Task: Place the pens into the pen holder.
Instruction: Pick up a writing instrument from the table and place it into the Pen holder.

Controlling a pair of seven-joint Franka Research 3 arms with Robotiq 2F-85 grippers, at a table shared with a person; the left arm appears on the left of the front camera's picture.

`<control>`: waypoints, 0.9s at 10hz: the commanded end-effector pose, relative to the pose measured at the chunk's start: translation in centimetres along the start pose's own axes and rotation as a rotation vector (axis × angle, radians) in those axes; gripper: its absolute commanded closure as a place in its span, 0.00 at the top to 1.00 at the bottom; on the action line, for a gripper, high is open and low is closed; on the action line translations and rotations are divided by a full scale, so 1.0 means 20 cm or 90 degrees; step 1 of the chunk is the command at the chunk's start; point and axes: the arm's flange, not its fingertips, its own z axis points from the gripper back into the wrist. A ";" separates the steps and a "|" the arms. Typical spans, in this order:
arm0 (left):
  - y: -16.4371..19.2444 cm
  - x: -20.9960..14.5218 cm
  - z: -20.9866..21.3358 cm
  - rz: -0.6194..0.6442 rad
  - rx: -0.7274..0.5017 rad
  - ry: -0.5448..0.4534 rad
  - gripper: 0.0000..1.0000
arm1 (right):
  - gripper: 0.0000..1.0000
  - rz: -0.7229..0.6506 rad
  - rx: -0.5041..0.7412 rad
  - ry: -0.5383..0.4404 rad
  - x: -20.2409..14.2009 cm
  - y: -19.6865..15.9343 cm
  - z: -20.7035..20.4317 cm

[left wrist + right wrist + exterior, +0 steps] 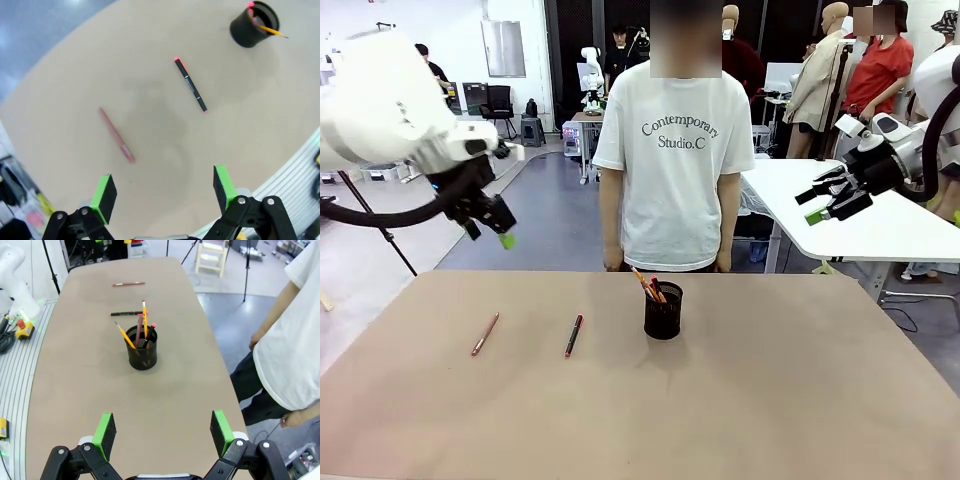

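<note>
The black mesh pen holder (663,311) (253,23) (141,347) stands mid-table with several pens in it, yellow pencils among them. Left of it on the table lie a black pen with a red end (574,335) (190,84) (127,313) and, farther left, a copper-brown pen (485,334) (116,135) (128,284). My left gripper (490,233) (165,192) hangs open high above the table's left side, over the two loose pens. My right gripper (820,206) (164,431) is open, raised at the right, well off the holder.
A person in a white T-shirt (674,170) stands at the table's far edge just behind the holder, arms down. A white table (880,225) stands behind at the right. Bare tabletop (740,400) spreads in front and to the right of the holder.
</note>
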 end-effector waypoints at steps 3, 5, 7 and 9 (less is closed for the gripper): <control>0.05 0.18 -0.31 0.106 0.096 0.048 1.00 | 1.00 0.001 -0.009 0.001 0.01 0.00 -0.01; 0.05 0.13 -0.32 0.098 0.063 0.037 1.00 | 1.00 0.001 -0.009 0.001 0.01 0.00 -0.01; 0.05 0.13 -0.32 0.098 0.063 0.037 1.00 | 1.00 0.001 -0.009 0.001 0.01 0.00 -0.01; -0.01 0.18 -0.42 0.105 0.062 0.104 1.00 | 1.00 0.001 -0.009 0.001 0.01 0.00 -0.01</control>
